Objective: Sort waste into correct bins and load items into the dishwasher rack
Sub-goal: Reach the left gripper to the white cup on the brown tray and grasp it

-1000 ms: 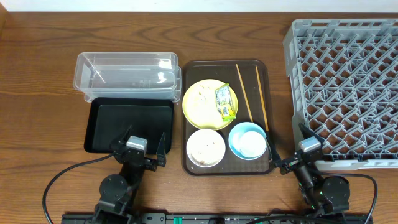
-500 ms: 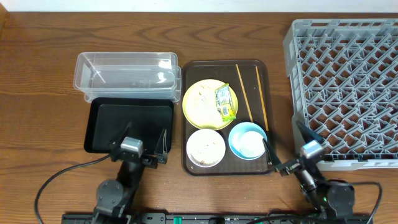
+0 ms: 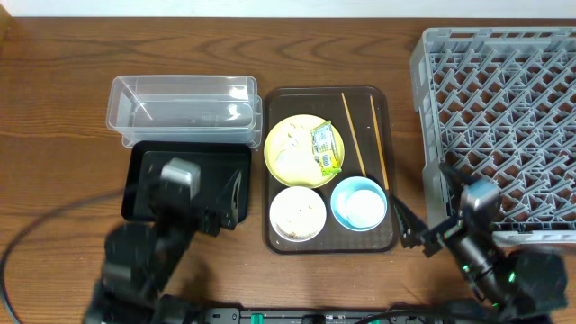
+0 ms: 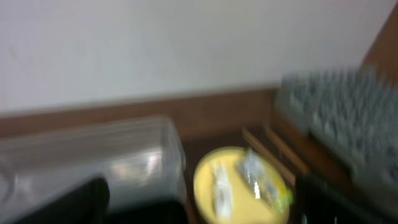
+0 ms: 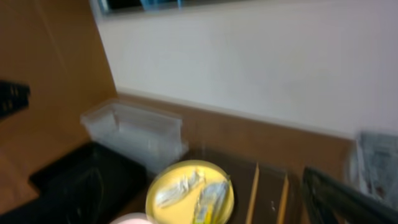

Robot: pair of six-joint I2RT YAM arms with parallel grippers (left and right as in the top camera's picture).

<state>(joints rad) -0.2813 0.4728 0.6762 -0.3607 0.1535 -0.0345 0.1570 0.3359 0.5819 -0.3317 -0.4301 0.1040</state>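
On the brown serving tray lies a yellow plate (image 3: 292, 153) carrying a green-and-yellow wrapper (image 3: 326, 148) and a crumpled clear-and-white one (image 3: 290, 137). Two chopsticks (image 3: 353, 135) rest to its right. Nearer me sit a white bowl (image 3: 298, 213) and a blue bowl (image 3: 358, 202). The clear tub (image 3: 184, 108) and black tray (image 3: 144, 171) are to the left, the grey rack (image 3: 504, 117) to the right. My left gripper (image 3: 192, 200) hangs open over the black tray. My right gripper (image 3: 427, 209) is open between the serving tray and the rack. Both blurred wrist views show the plate (image 4: 239, 186) (image 5: 186, 193) ahead.
The brown serving tray (image 3: 281, 108) fills the middle of the wooden table. A pale wall stands behind the table's far edge. The rack's near-left corner (image 3: 432, 184) is close beside my right gripper. Cables trail from both arm bases at the front edge.
Both arms have lifted off their rest poses. The left gripper has come forward over the black tray, and the right has risen beside the rack. Both stay open.
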